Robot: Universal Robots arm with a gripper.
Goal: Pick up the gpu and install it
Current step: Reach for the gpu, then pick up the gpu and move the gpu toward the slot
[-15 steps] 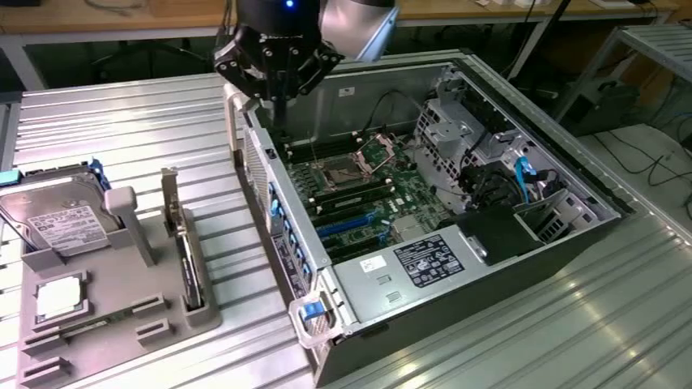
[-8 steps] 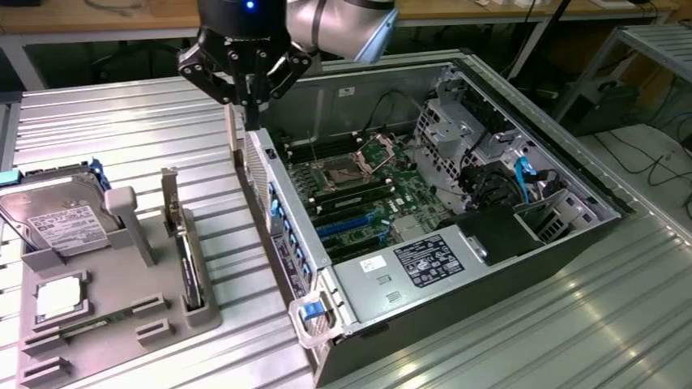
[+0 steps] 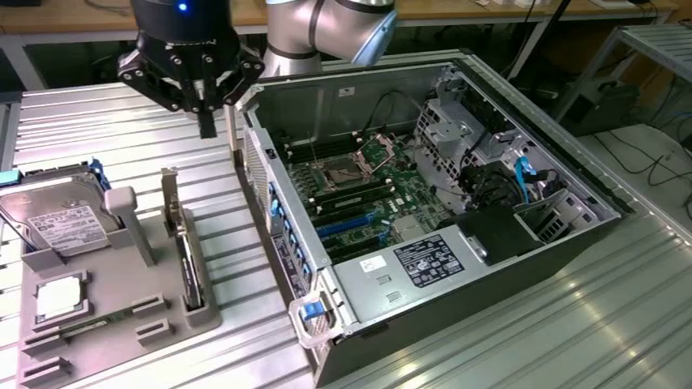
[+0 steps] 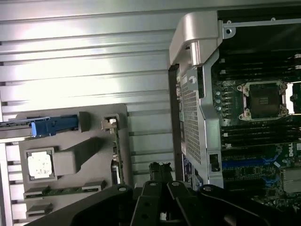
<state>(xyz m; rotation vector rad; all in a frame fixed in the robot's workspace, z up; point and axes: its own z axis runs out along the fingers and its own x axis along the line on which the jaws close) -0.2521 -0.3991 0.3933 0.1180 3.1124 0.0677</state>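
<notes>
Imo for the pickup: gpu (image 3: 186, 259) stands on edge in the grey holder (image 3: 108, 284) up front, so I'd drop straight down on its top edge. Claw (image 3: 206, 121) hangs farther back, pressed together, empty. Card's thin and dark, w/ a silver bracket at the far end.

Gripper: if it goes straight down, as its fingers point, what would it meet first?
The gripper would most likely meet the bare table, in the strip between tray and case. The gpu, upright in the tray, seems beside that line, but depth is unclear.
</notes>
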